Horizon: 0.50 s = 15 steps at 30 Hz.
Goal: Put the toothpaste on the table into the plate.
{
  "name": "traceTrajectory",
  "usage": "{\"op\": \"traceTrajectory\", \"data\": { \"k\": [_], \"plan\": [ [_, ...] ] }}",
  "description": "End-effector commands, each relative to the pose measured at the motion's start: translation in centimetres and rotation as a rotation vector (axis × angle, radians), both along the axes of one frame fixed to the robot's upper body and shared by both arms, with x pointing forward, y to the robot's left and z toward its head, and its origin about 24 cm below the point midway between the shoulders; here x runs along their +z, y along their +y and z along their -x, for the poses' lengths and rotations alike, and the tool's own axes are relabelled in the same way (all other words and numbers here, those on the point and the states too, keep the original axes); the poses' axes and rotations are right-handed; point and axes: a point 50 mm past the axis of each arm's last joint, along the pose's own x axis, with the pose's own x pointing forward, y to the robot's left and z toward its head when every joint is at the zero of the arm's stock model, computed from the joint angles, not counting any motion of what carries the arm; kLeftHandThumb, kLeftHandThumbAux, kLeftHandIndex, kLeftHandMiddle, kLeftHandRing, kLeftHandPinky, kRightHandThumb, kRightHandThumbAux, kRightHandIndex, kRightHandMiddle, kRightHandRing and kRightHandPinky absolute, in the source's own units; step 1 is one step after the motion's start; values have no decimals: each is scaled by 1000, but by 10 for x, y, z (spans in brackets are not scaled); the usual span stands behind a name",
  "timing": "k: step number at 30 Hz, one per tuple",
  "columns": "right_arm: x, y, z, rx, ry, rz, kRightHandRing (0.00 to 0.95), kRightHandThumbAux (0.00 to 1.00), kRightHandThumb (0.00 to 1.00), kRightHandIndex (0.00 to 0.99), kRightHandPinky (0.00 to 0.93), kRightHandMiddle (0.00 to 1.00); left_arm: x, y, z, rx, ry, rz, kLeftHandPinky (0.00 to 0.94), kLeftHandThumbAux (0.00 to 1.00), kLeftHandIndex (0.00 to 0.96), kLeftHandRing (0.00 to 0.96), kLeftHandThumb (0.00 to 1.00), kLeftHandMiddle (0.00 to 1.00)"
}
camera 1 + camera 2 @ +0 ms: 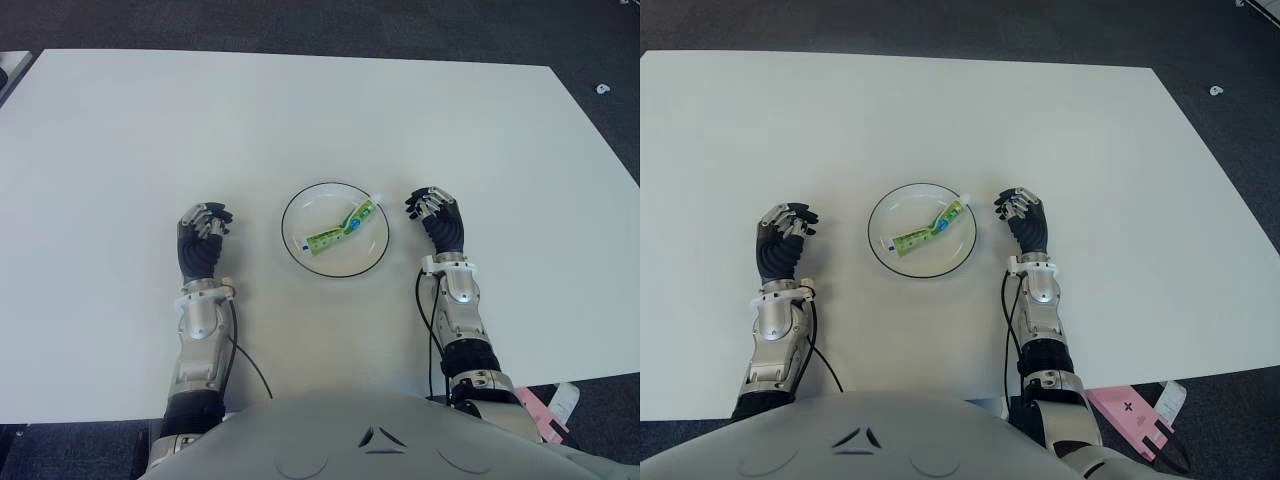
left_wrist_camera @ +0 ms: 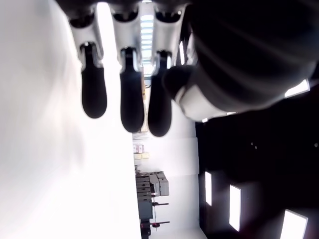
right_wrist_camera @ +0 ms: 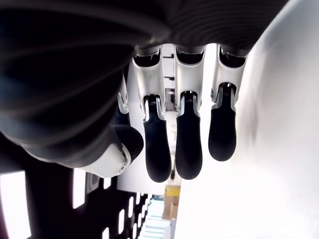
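green toothpaste tube [image 1: 345, 226] lying diagonally in the black-rimmed plate [image 1: 296, 254], white table [image 1: 120, 130], right hand [image 1: 437, 221] just beside the plate, left hand [image 1: 203, 240] further off, both loosely relaxed, holding nothing

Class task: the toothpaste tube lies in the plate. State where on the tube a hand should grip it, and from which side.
Probably grip the toothpaste tube mid-body, across its narrow width, from above. It lies flat and diagonal in the plate, cap end on the rim nearest the right hand, which is empty.
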Motion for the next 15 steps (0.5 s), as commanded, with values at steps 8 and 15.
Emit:
{"op": "traceTrajectory", "data": {
  "k": [8, 15],
  "plan": [
    [-12, 0, 0, 20, 84, 11, 535, 727, 708, 432, 561, 520, -21, 0, 11, 2, 116, 7, 517, 718, 433, 504, 712, 515],
    [-16, 0, 1, 35, 117, 22, 545, 727, 709, 432, 569, 512, -21, -1, 11, -6, 114, 4, 500, 718, 433, 502, 712, 514]
  ]
}}
